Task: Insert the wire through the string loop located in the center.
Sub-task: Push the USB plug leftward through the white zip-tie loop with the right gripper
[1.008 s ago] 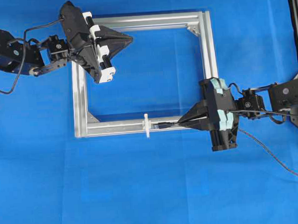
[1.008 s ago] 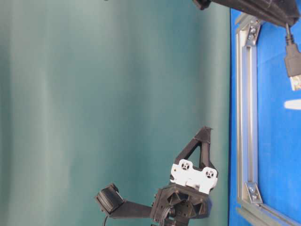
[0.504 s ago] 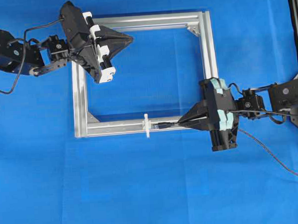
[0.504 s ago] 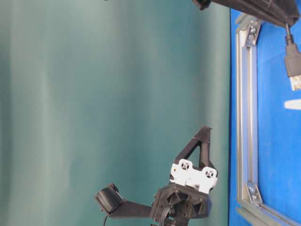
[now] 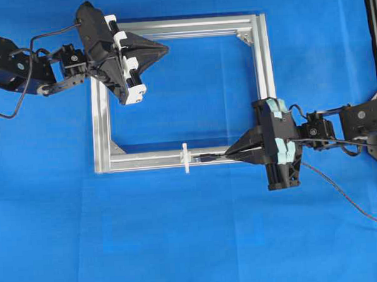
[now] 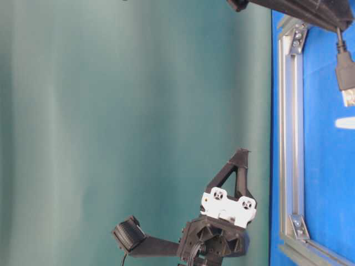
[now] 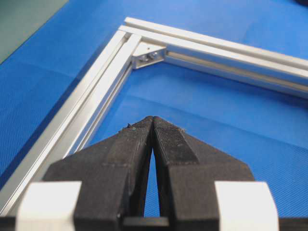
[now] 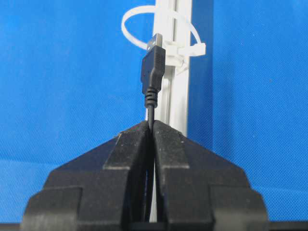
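Jaws: right gripper (image 8: 151, 126) clamped on wire (image 8: 153, 77), plug tip just short of string loop (image 8: 161, 29) on frame (image 5: 145, 161) near rail; left gripper (image 7: 152, 120) closed, empty, over frame's far-left corner.

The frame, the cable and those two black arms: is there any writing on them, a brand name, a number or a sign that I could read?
None: no readable text, number or sign shows in any view.
Aluminium frame: bare metal, no markings.
Wire: plug unmarked on the side shown.
String loop: plain white.
Left tool and right tool: plain black, no lettering.
Blue mat: unprinted.
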### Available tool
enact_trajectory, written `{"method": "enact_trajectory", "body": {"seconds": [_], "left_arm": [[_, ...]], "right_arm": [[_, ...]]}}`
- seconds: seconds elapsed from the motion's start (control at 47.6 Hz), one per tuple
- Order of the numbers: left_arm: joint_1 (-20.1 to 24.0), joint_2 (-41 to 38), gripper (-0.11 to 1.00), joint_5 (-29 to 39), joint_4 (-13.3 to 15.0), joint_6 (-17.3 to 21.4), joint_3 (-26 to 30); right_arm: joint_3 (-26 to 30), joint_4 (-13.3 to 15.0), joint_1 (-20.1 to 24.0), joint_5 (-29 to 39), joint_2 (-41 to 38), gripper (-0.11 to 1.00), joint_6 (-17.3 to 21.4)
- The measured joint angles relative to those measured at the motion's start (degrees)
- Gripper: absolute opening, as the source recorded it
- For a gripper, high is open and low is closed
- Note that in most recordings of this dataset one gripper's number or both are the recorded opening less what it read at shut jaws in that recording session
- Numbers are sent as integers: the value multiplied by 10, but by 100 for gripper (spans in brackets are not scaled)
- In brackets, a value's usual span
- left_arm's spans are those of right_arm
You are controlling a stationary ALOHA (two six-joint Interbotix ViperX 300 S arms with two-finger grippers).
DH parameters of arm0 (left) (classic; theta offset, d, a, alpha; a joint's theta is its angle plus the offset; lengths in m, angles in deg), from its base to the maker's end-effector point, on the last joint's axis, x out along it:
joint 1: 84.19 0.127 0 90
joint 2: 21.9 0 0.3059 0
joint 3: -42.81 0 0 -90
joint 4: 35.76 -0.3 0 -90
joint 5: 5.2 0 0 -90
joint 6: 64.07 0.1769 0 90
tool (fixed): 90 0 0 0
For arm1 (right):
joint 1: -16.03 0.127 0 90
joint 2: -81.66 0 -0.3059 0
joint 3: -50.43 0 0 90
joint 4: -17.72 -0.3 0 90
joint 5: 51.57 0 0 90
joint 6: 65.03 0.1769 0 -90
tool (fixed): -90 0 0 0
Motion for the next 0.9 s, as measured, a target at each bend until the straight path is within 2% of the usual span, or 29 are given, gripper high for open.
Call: {"method": "enact_trajectory", "body": {"seconds": [0.714, 0.903], "left_arm": [[0, 0, 0, 0, 0, 0, 0], [0, 0, 0, 0, 0, -1, 0]], "right_arm": [[-1, 0, 0, -1, -4, -3, 0], [15, 1, 0, -3, -24, -3, 0]]}}
